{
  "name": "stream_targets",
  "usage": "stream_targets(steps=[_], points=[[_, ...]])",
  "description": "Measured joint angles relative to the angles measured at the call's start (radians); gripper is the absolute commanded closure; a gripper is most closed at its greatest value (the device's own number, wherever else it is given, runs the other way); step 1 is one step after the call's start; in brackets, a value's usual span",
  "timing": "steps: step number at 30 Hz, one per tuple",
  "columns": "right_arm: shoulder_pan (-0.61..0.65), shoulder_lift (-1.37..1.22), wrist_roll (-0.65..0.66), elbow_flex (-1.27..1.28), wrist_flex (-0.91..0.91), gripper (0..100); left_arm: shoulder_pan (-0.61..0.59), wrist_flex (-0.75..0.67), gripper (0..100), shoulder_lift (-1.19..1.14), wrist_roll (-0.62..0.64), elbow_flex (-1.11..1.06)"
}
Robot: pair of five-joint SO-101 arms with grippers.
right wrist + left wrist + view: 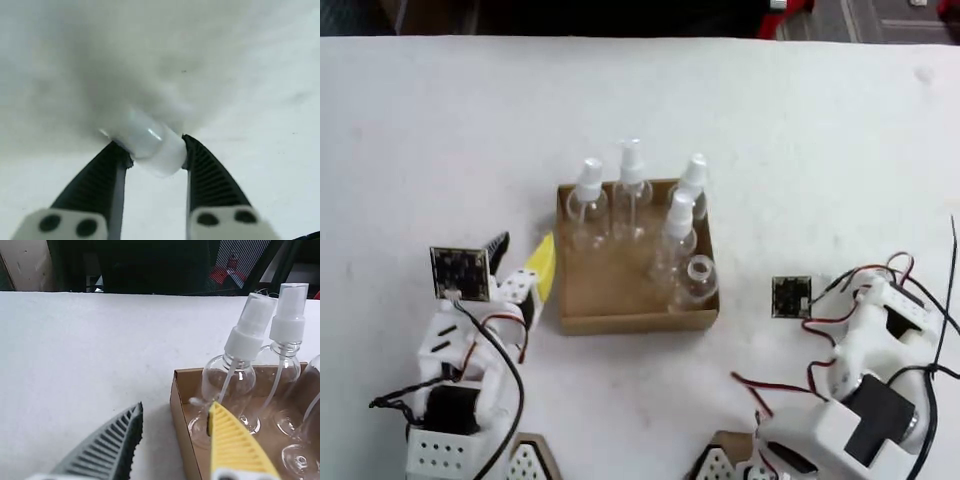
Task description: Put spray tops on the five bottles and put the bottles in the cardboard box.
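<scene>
The cardboard box (620, 322) sits mid-table and holds several clear bottles. Three capped ones (588, 207) (631, 192) (690, 190) line its far side, another capped one (678, 235) stands nearer, and an uncapped bottle (701, 281) fills the near right corner. My left gripper (520, 255) is open just left of the box, its yellow finger (230, 445) at the box wall (179, 405), close to a capped bottle (230, 375). My right gripper (154, 147) is shut on a white spray top (152, 145), held close over the table. The right arm (865, 340) is right of the box.
White tabletop (440, 120) stretches wide to the left of, behind and to the right of the box. Red and black cables (790, 385) trail from the right arm. Two arm bases (525, 462) (720, 460) stand at the near edge.
</scene>
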State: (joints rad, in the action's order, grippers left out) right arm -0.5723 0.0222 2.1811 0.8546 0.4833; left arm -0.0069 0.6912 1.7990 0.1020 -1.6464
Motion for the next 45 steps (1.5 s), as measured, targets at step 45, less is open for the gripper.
stream_targets(steps=[45], points=[[0.166,0.029,-1.128,-0.308,0.47,75.4,0.0,0.0,79,0.0,0.0,0.0]])
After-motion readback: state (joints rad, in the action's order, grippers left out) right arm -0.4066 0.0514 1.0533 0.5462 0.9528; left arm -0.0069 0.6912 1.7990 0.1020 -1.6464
